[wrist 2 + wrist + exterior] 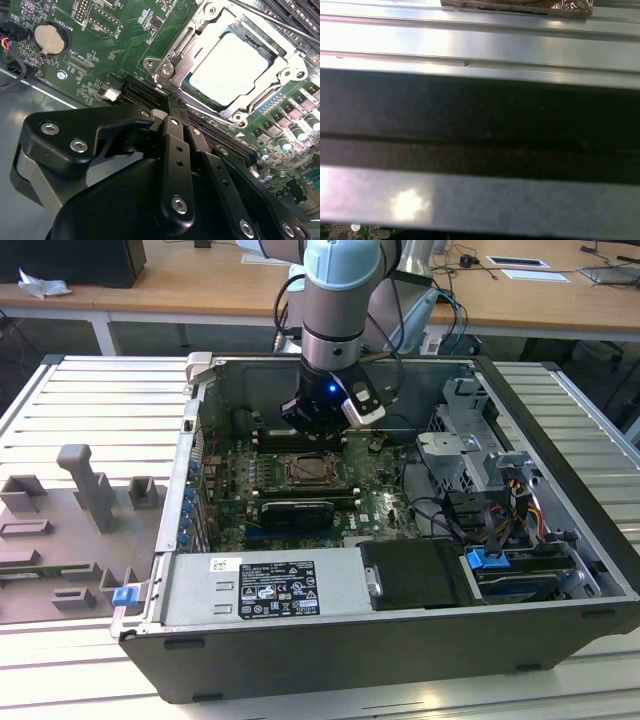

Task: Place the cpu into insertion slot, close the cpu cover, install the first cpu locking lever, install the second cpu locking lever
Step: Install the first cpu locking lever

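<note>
In the second wrist view the cpu (227, 62), with its pale silver top, lies flat inside the insertion slot (167, 70) on the green board. The cpu cover (200, 27), a silvery frame, lies down around the chip. A thin metal lever (280, 22) runs along one side of the socket. My gripper (169, 104) is shut with nothing in it, its black fingers meeting just short of the socket's corner. In the exterior view the gripper (318, 432) hangs inside the open computer case, just behind the insertion slot (312, 472).
A coin battery (49, 39) and a long black card slot (137, 92) lie near the fingertips. The case holds a power supply (265, 590), a drive cage (470, 445) and loose cables (480, 520). A grey fixture (85, 490) stands at the exterior view's left. A case wall (480, 125) is close by.
</note>
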### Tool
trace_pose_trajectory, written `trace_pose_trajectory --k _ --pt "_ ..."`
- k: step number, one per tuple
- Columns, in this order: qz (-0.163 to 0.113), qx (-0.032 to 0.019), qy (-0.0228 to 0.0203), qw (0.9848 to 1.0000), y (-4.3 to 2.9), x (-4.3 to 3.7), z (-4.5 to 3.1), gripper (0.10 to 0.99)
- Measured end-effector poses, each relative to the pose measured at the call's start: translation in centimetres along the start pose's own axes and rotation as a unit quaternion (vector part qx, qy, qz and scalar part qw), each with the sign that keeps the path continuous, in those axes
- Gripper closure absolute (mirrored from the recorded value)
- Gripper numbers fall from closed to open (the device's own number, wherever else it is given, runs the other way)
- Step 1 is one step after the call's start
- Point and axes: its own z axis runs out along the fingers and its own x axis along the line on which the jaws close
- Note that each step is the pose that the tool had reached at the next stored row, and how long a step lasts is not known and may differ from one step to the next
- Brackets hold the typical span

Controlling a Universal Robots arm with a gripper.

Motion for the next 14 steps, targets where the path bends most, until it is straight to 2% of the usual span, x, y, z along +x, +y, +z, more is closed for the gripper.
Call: trace_pose_trajectory --k 6,12,14 --pt "0.000 0.0012 0.0000 1.0000 0.00 -0.01 0.05 0.980" --pt "0.000 0.0089 0.0006 1.0000 -0.02 -0.04 0.11 0.980" --pt "0.000 0.0093 0.0006 1.0000 -0.02 -0.03 0.11 0.980"
